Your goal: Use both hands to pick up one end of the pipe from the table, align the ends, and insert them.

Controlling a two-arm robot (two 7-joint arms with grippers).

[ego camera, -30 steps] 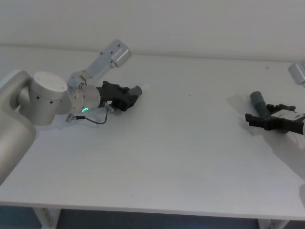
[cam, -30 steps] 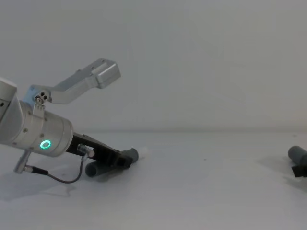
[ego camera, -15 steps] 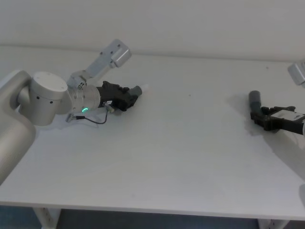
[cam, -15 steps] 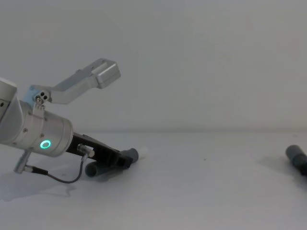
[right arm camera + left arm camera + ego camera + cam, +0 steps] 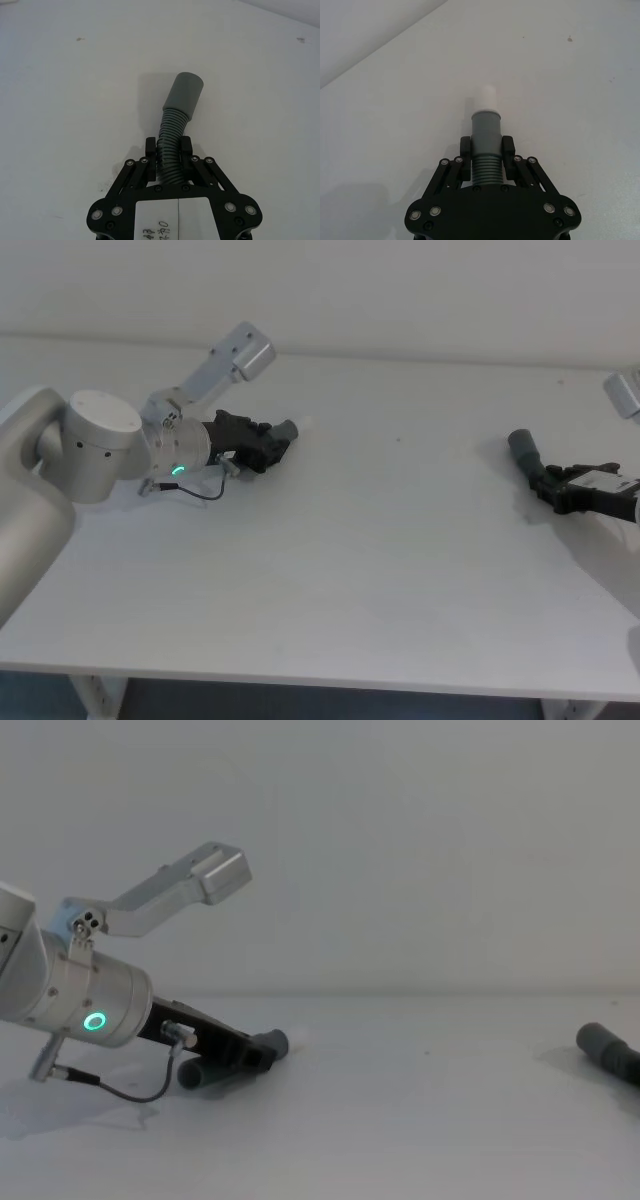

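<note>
Where my left gripper [image 5: 486, 150] lies: upper left of the head view, low over the plain matte white table [image 5: 400, 570], fingers pressed onto the ribbed body of the short grey rubbery tube with the lighter collar [image 5: 486, 131].
Left tube piece: held just behind the collar. Its narrow whitish tip [image 5: 483, 97] juts free toward frame centre, and its back end looks to rest on the table in the chest view.
Left arm pose: my silver cylindrical wrist with the green glowing ring [image 5: 95, 1021] slopes down to the right, lying low.
Gap: the two pieces are well apart, with bare table between.
Right tube piece: a plain grey corrugated tube [image 5: 171, 131] at the right edge, mid-height. Its round grey mouth [image 5: 184, 92] bends away toward the upper left.
My right gripper [image 5: 169, 147]: pinching the ribs well behind the mouth, reaching in from the right edge.
Handling, as I judge: light, soft and bendy. The ribs give grip, but a long free end will flex, so I would hold close to each end to aim them.
</note>
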